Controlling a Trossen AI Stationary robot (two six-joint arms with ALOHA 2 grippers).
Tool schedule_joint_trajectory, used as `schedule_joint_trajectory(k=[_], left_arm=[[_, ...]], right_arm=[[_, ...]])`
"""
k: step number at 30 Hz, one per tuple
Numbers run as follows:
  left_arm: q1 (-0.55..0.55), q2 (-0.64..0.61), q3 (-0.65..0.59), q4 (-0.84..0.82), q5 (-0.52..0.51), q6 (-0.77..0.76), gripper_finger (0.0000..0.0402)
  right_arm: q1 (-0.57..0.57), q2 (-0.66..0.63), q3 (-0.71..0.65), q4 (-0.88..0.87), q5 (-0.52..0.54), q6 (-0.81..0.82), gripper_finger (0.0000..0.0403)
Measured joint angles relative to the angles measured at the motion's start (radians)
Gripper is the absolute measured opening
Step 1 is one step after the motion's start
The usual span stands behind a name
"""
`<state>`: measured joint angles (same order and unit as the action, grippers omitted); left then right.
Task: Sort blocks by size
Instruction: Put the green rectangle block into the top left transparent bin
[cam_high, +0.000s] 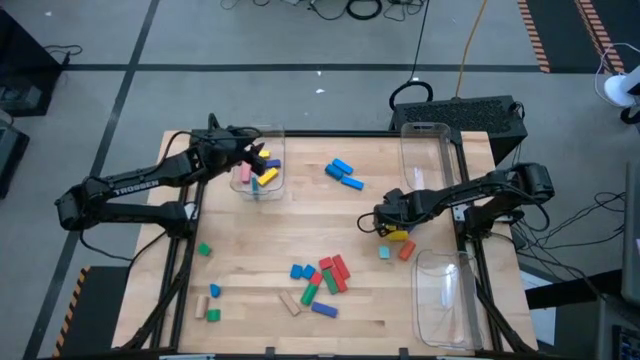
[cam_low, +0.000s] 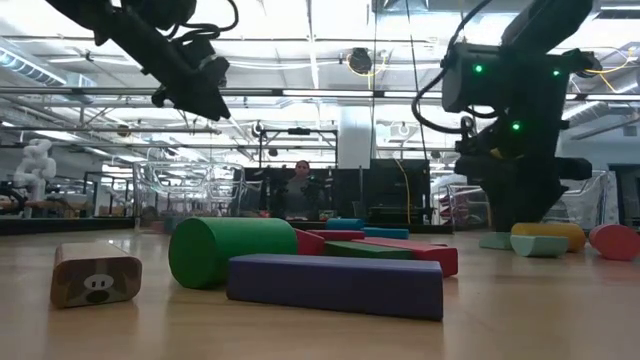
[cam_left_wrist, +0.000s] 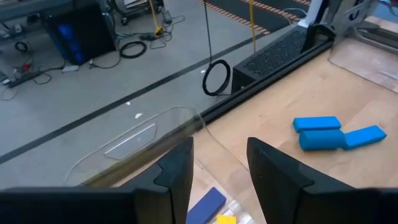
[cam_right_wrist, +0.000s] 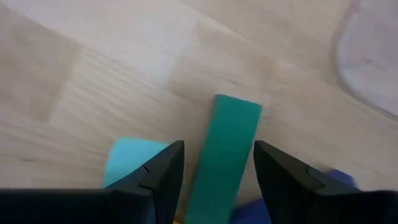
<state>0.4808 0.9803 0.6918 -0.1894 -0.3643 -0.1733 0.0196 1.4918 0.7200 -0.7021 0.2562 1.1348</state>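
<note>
The table (cam_high: 300, 225) holds most blocks (cam_high: 322, 280) in a loose heap near its front middle. The left gripper (cam_left_wrist: 217, 168) hangs released and empty over the back-left bin (cam_high: 262, 175) (some blocks already inside). The right gripper (cam_right_wrist: 214, 168) straddles a green bar (cam_right_wrist: 227, 149), jaws not yet clenched; next it likely must close.

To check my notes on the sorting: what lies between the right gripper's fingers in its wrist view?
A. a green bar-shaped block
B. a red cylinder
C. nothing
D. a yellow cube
A: the right wrist view shows a green bar-shaped block running between the two dark fingers over the wooden table.
</note>
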Motion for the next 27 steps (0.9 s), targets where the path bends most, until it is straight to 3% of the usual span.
schedule_joint_trajectory(k=[4,10,16,23,27], left_arm=[[-0.001,0.0,0.0,-0.002,0.01,0.003,0.0152],[-0.019,0.0,0.0,0.004,0.056,0.031,0.0152],[-0.051,0.0,0.0,0.048,0.093,0.102,0.0152],[-0.104,0.001,0.0,0.07,0.282,0.299,0.0152],[-0.142,0.022,0.001,0.092,0.341,0.336,0.0152]], right_arm=[[0.0,0.01,0.0,0.029,0.0,-0.021,0.0165],[0.0,0.055,0.002,0.06,-0.015,-0.073,0.0113],[0.0,0.064,0.012,0.093,0.001,-0.197,0.0082],[0.02,0.066,0.099,0.2,0.134,-0.46,0.0083],[0.039,0.066,0.151,0.338,0.235,-0.659,0.0082]])
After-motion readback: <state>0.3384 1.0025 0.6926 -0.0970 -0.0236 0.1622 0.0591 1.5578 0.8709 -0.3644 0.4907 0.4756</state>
